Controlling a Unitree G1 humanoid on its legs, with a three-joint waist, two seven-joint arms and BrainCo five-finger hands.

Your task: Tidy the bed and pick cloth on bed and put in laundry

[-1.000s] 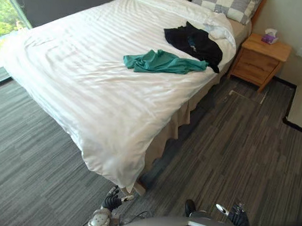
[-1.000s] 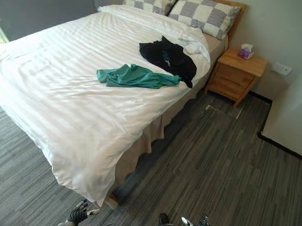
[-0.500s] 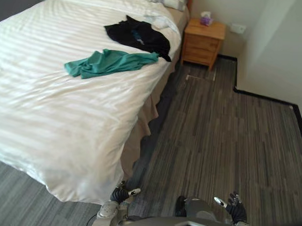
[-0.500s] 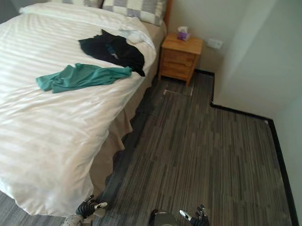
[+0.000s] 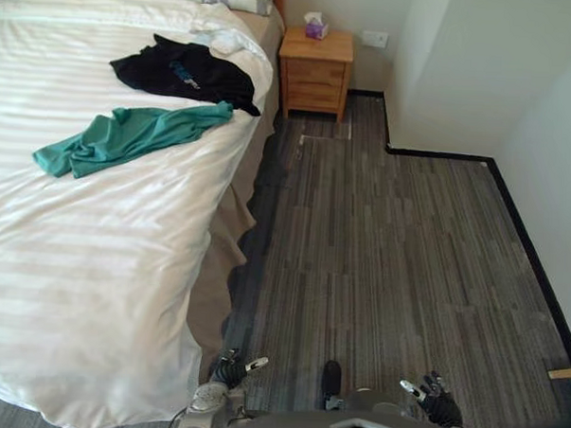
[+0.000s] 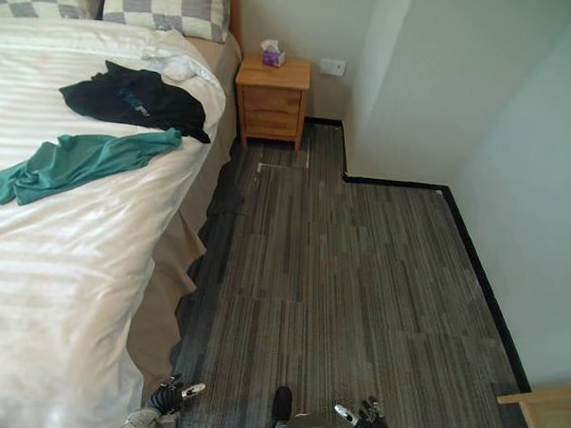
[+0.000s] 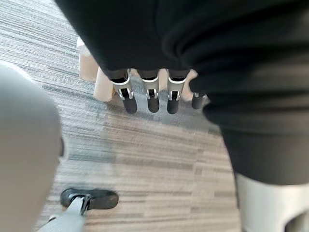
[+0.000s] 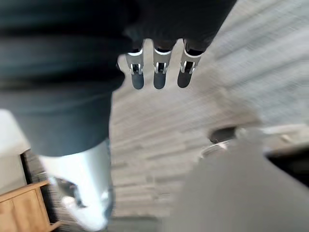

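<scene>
Both hands hang empty by the bed; the clothes lie far ahead of the left hand.

The left hand [image 5: 227, 371] hangs low beside the near corner of the bed [image 5: 94, 262], its fingers [image 7: 150, 99] straight, apart and pointing down at the grey striped floor [image 5: 379, 247], holding nothing. The right hand [image 5: 435, 401] hangs level with it, well apart to the right, fingers [image 8: 158, 72] likewise loose and empty. The teal cloth [image 5: 128, 139] lies on the white cover well ahead of the left hand and to its left, near the bed's edge. The black cloth [image 5: 187, 72] lies just beyond it, farther from the hand. Past that, ahead of both hands, stands a wooden nightstand [image 5: 315, 73] with a tissue box [image 5: 315, 26] on top.
</scene>
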